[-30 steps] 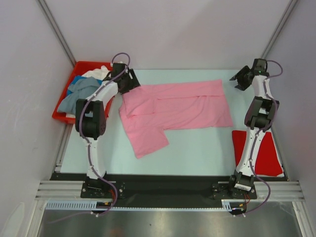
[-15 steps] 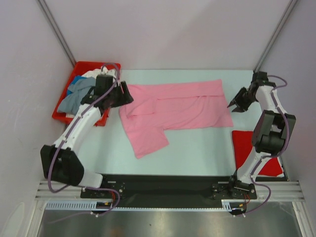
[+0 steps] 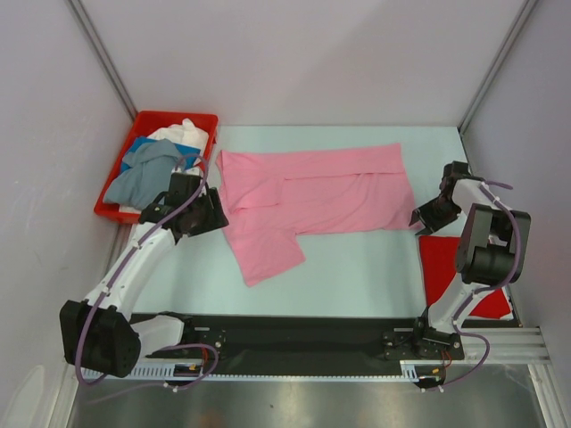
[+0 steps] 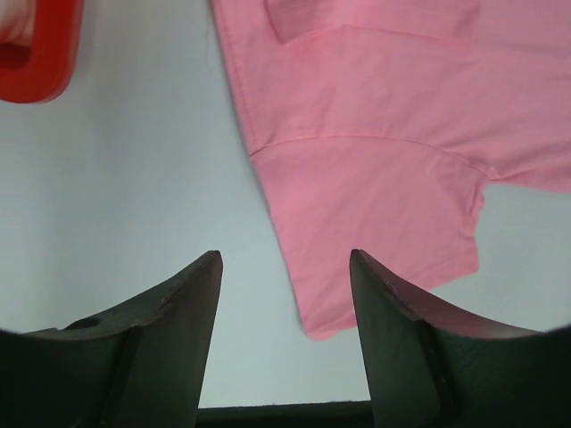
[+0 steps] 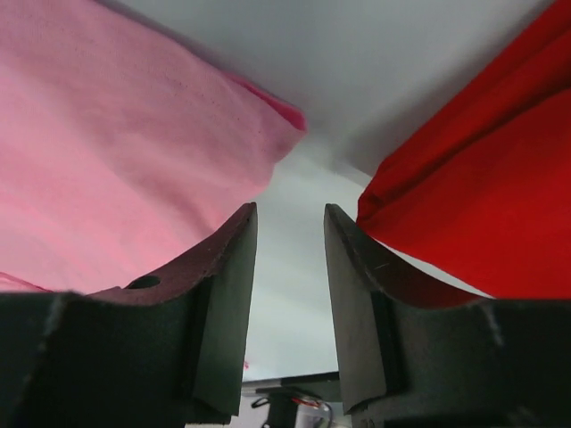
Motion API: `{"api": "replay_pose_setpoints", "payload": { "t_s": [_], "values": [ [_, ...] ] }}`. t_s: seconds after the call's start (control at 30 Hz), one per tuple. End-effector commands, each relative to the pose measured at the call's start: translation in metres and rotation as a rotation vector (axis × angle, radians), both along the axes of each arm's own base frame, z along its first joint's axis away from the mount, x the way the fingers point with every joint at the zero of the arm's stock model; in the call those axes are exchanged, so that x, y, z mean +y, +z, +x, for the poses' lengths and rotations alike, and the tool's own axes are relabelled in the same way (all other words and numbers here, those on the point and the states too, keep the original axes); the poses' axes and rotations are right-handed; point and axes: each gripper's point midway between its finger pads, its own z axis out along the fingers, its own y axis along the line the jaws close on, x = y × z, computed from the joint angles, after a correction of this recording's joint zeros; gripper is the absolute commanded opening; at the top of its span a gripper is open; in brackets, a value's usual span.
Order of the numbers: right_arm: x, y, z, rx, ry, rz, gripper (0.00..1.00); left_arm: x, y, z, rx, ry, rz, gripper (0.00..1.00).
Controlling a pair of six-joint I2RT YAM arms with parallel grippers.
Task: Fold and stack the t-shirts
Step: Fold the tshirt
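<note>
A light pink t-shirt [image 3: 321, 192] lies partly folded across the middle of the table, with one sleeve [image 3: 268, 254] sticking out toward the near left. My left gripper [image 3: 218, 214] hovers just left of its left edge, open and holding nothing. In the left wrist view the left gripper [image 4: 285, 254] frames bare table and the edge of the pink t-shirt [image 4: 375, 134]. My right gripper [image 3: 426, 218] is low at the shirt's near right corner, open and empty. In the right wrist view the right gripper [image 5: 289, 207] sits between the pink t-shirt [image 5: 116, 152] and a folded red t-shirt [image 5: 482, 196].
A red bin [image 3: 152, 116] at the far left holds a grey-blue shirt [image 3: 134, 178] and a white shirt [image 3: 183, 132]; its corner [image 4: 40, 53] shows in the left wrist view. The folded red t-shirt [image 3: 492, 290] lies at the near right, partly behind the right arm.
Both arms swung back from the table's far side toward me. The left gripper left the shirt's far left corner; the right dropped to its near right corner. Both sets of jaws narrowed.
</note>
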Motion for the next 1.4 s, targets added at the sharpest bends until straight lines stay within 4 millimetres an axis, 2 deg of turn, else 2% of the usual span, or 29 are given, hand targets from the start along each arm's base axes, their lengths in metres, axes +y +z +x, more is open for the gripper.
{"api": "replay_pose_setpoints", "payload": {
  "t_s": [0.0,0.03,0.2,0.37,0.5,0.6,0.63,0.73,0.87,0.97,1.0,1.03,1.1,1.13,1.37],
  "values": [
    [-0.009,0.005,0.024,-0.082,-0.123,-0.050,0.41,0.019,0.011,0.003,-0.024,0.111,0.053,0.65],
    [-0.008,-0.004,0.023,-0.060,-0.121,-0.039,0.41,0.021,0.011,0.002,-0.021,0.121,0.060,0.65],
    [-0.015,-0.009,0.032,-0.074,-0.133,-0.058,0.40,0.026,0.011,-0.003,-0.035,0.141,0.070,0.65],
    [-0.025,-0.019,0.023,-0.032,-0.149,-0.056,0.40,0.027,0.007,-0.005,-0.017,0.147,0.078,0.65],
    [-0.031,-0.022,0.020,-0.023,-0.157,-0.072,0.40,0.032,0.008,0.001,-0.019,0.177,0.100,0.65],
    [-0.030,-0.027,0.022,-0.021,-0.139,-0.075,0.35,0.034,0.001,0.010,0.001,0.185,0.106,0.63],
    [-0.030,-0.030,0.022,-0.018,-0.133,-0.071,0.24,0.034,-0.007,0.012,0.031,0.188,0.108,0.62],
    [-0.028,-0.032,0.024,-0.024,-0.115,-0.064,0.00,0.033,-0.022,0.017,0.070,0.189,0.071,0.61],
    [-0.029,-0.030,0.027,-0.042,-0.088,-0.064,0.00,0.025,-0.043,0.031,0.100,0.168,0.024,0.60],
    [-0.027,-0.027,0.030,-0.058,-0.067,-0.059,0.00,0.014,-0.058,0.035,0.143,0.154,-0.021,0.53],
    [-0.026,-0.027,0.032,-0.065,-0.062,-0.049,0.00,0.015,-0.068,0.034,0.178,0.163,-0.019,0.47],
    [-0.025,-0.028,0.032,-0.067,-0.056,-0.044,0.00,0.005,-0.075,0.025,0.217,0.151,-0.070,0.46],
    [-0.021,-0.031,0.032,-0.068,-0.049,-0.028,0.00,-0.001,-0.081,0.021,0.212,0.149,-0.096,0.47],
    [-0.020,-0.031,0.032,-0.069,-0.047,-0.021,0.00,-0.001,-0.091,0.011,0.237,0.162,-0.098,0.48],
    [-0.012,-0.039,0.031,-0.070,-0.031,0.013,0.00,-0.010,-0.115,0.000,0.250,0.136,-0.080,0.52]
  ]
}}
